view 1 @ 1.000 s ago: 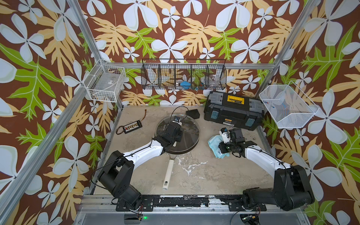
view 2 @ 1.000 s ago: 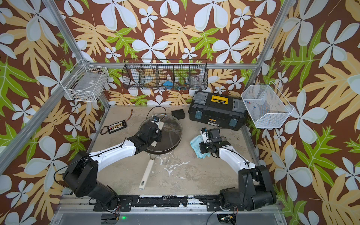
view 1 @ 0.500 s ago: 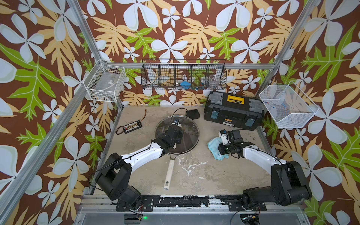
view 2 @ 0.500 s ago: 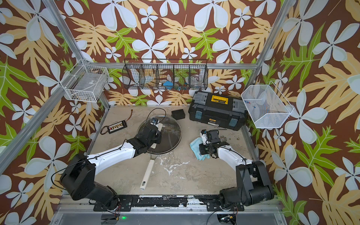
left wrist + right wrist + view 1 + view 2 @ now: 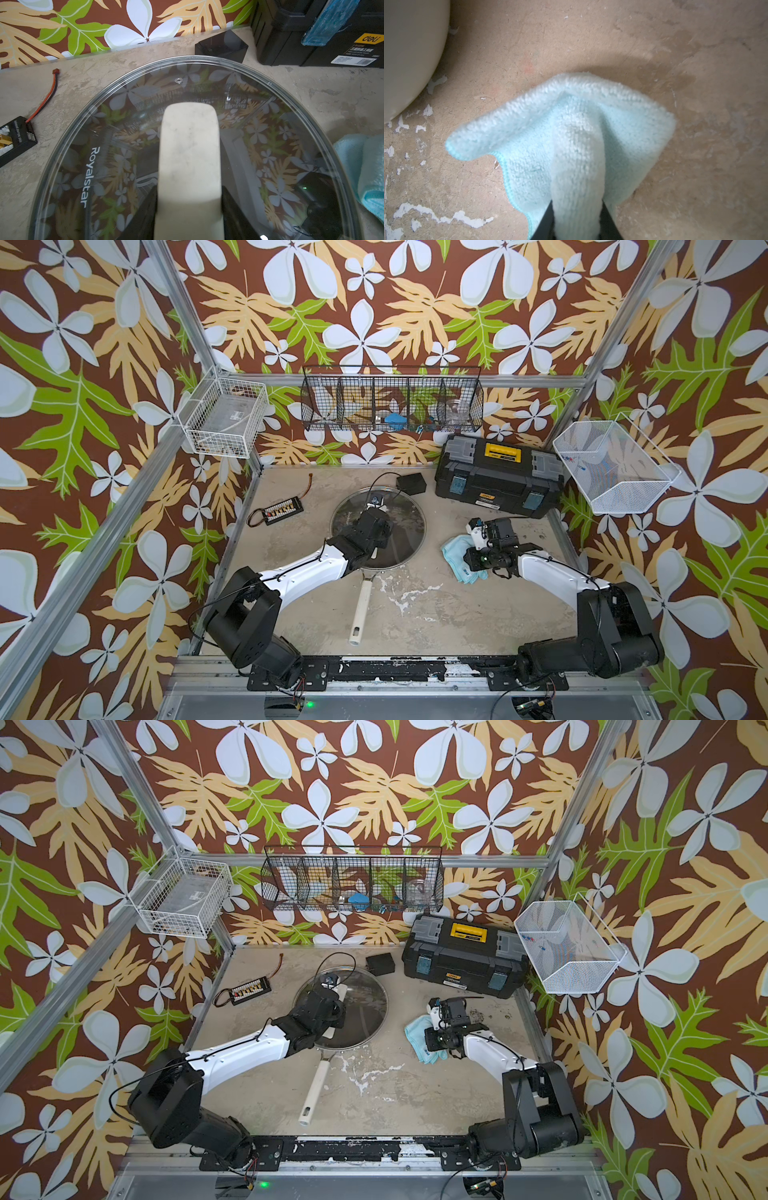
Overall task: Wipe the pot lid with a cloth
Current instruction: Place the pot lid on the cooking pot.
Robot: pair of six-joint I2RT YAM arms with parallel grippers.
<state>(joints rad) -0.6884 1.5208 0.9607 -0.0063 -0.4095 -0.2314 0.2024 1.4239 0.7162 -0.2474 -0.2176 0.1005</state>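
Pot lid – large, round, clear glass with a metal rim – sits mid-table over a dark frying pan, whose long cream handle runs out from under the rim toward the arm bases. In both top views the lid is toward the left arm's side, with bare table between it and the cloth. The left wrist view shows the glass mirroring the wall pattern, with "Royalstar" printed on it.

Black toolbox, yellow handle on top, stands closed at the back right of the table, apart from the lid.

Left gripper is over the middle of the lid. Its dark jaws are clamped on either side of the cream bar handle.

Right gripper is low over the cloth. In the right wrist view its jaws stand narrow, with a raised fold of fabric pinched between them.

Cloth – light blue, soft pile – is on the table to the right of the lid, not touching it. Most of it is spread on the surface, and only the gripped ridge is lifted. Flaked white patches mark the table nearby.

Small black box sits just behind the lid's far rim.

Connector board with red and black leads lies to the lid's left, apart from it.
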